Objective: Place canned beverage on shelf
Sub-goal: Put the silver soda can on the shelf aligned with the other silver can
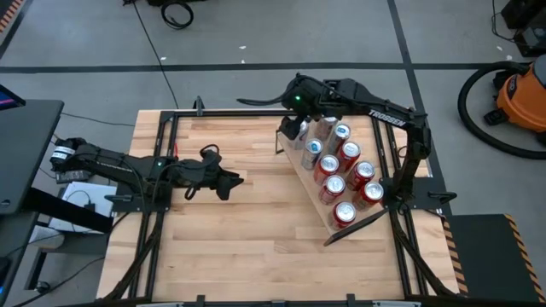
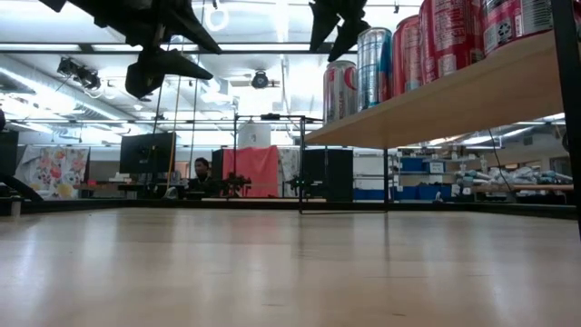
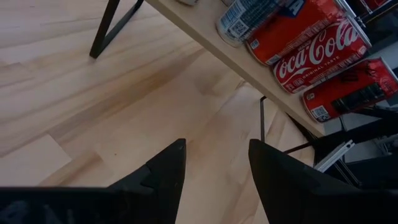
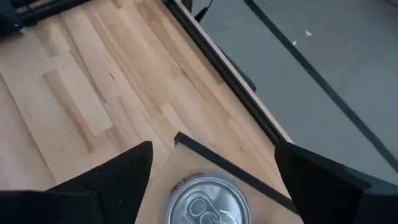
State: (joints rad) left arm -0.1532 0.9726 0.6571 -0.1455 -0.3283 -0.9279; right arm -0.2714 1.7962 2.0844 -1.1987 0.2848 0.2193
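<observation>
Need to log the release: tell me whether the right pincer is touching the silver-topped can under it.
Apart. The right wrist view shows the right pincer open, both fingers standing off the silver-topped can with shelf wood visible between.

Shelf [image 1: 309, 182] on table [image 1: 247, 222] carries upright cans [image 1: 341, 175].

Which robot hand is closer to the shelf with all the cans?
The right gripper. It hovers open over the shelf's far end, above a silver can. The left gripper hangs half open over bare table, off to the side.
</observation>
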